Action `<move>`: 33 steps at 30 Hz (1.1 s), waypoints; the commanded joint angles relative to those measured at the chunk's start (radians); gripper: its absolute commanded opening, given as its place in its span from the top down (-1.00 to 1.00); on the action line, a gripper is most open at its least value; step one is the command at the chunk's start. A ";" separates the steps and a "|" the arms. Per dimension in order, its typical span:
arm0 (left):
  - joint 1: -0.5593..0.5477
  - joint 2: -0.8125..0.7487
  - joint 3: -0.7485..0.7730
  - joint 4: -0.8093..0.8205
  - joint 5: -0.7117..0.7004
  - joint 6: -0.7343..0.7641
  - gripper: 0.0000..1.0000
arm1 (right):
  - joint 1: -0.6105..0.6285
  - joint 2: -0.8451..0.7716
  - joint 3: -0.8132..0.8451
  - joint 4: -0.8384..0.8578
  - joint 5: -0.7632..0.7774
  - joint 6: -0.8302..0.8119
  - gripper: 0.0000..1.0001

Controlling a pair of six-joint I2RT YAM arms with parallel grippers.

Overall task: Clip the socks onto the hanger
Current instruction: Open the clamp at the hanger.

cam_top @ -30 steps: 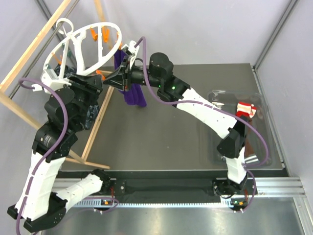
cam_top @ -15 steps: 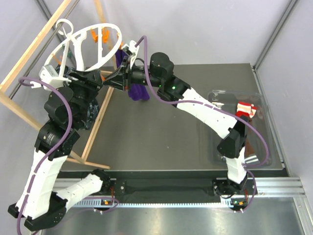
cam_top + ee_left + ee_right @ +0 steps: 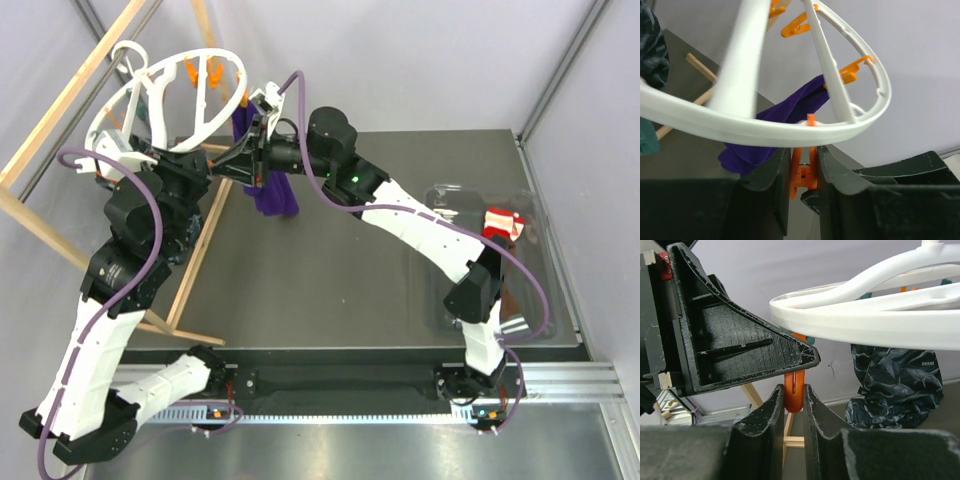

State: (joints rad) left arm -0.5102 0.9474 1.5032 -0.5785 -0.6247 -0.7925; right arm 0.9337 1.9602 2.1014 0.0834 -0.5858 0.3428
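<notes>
The hanger (image 3: 765, 131) hangs tilted, with its ring running from low beside the left gripper (image 3: 804, 152) up past the right gripper (image 3: 794, 387). Its rim passes just above both sets of fingertips. The left arm is folded upward, its jaws closed on an orange clip (image 3: 802, 177) under the rim. The right arm stretches long across the table, its jaws pinching the same orange clip (image 3: 794, 399). The socks (image 3: 500, 222) lie in a clear tray (image 3: 555, 260), well behind the right gripper near its elbow. Room is tight: a purple sock (image 3: 272, 195) hangs beside the right gripper, a dark teal cloth (image 3: 895, 375) just beyond it, and a wooden frame (image 3: 60, 95) flanks the left.
</notes>
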 commanded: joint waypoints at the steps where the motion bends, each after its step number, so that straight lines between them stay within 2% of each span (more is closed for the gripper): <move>1: 0.004 0.001 -0.005 0.058 -0.004 0.029 0.58 | 0.001 -0.060 0.000 0.055 -0.028 0.005 1.00; 3: 0.004 -0.001 -0.003 0.057 -0.004 0.033 0.80 | 0.002 -0.061 0.000 0.046 -0.017 0.004 0.95; 4: 0.004 -0.001 -0.003 0.054 -0.006 0.032 1.00 | 0.001 -0.063 0.000 0.038 -0.010 0.002 0.79; 5: 0.004 -0.001 -0.003 0.051 -0.007 0.032 1.00 | -0.001 -0.067 0.000 0.014 0.001 -0.005 0.28; 7: 0.004 -0.004 -0.008 0.046 -0.004 0.029 1.00 | 0.001 -0.081 -0.015 -0.020 0.055 -0.022 -0.02; 8: 0.004 -0.006 -0.005 0.046 -0.006 0.029 1.00 | 0.001 -0.105 -0.026 -0.034 0.079 -0.030 -0.23; 11: 0.004 -0.006 -0.005 0.039 0.000 0.027 1.00 | -0.004 -0.193 -0.111 -0.125 0.240 -0.053 -0.60; 12: 0.004 -0.006 -0.003 0.037 0.002 0.027 1.00 | -0.010 -0.226 -0.197 -0.148 0.326 -0.053 -0.64; 14: 0.004 -0.007 -0.001 0.034 0.013 0.032 1.00 | -0.035 -0.337 -0.295 -0.171 0.400 -0.047 -0.77; 15: 0.004 -0.007 -0.001 0.031 0.016 0.038 1.00 | -0.047 -0.375 -0.388 -0.212 0.461 -0.041 -0.80; 19: 0.004 -0.016 -0.001 0.028 0.028 0.052 1.00 | -0.174 -0.591 -0.592 -0.386 0.582 0.004 -0.84; 21: 0.004 -0.024 -0.012 0.029 0.034 0.062 1.00 | -0.295 -0.664 -0.723 -0.489 0.659 0.021 -0.84; 24: 0.004 -0.045 -0.046 0.051 0.039 0.072 1.00 | -0.487 -0.796 -0.892 -0.557 0.711 0.033 -0.83; 26: 0.004 -0.064 -0.067 0.078 0.049 0.068 1.00 | -0.609 -0.869 -0.978 -0.614 0.747 0.060 -0.82; 28: 0.004 -0.070 -0.093 0.098 0.066 0.068 1.00 | -0.666 -0.927 -1.030 -0.626 0.764 0.064 -0.77; 33: 0.004 -0.061 -0.104 0.104 0.105 0.081 1.00 | -0.814 -0.959 -1.130 -0.700 0.828 0.099 -0.63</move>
State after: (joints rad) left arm -0.5056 0.8860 1.4109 -0.5266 -0.5709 -0.7345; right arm 0.1719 1.0302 0.9993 -0.5690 0.1772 0.4095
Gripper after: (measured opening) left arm 0.248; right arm 0.821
